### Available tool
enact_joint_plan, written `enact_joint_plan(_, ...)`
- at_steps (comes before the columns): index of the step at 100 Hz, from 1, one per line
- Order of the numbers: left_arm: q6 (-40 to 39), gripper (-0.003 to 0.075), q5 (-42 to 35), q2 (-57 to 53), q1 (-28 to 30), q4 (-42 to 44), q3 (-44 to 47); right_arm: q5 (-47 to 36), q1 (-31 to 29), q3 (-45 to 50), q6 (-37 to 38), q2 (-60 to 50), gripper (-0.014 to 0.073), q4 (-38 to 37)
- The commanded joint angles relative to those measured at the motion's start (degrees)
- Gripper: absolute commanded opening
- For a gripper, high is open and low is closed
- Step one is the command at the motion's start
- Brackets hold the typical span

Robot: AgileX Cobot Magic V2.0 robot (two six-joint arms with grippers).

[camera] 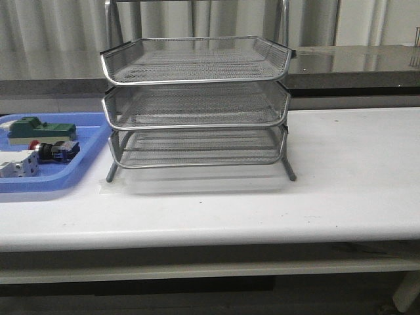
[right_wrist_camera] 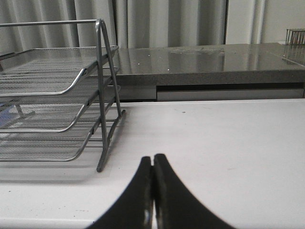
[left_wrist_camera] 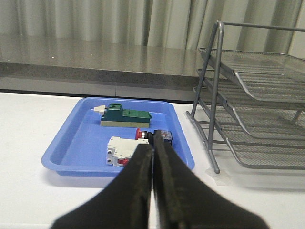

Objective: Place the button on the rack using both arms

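Both claws, left claw (left_wrist_camera: 152,157) and right claw (right_wrist_camera: 153,167), are pressed fully closed, holding nothing above the table (camera: 341,184).

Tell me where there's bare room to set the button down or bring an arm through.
All three rack tiers are bare. The table right of the rack is wide open, as is the strip in front. The tray on the left is crowded: button, green block, white block.
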Motion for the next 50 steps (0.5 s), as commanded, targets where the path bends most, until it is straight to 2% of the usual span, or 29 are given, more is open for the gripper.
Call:
enact_joint_plan(1, -0.1, 0.0004, -4.6, -2.0, 0.2, -0.5, 2.6, -5.0, -0.4, -1.0, -0.4, -1.1, -0.0066, -0.4)
enact_joint_plan(50, -0.1, 0.0004, -4.6, -2.0, 0.2, -0.5, 2.6, -8.0, -0.4, -1.6, 0.1, -1.1, -0.0066, 1.0)
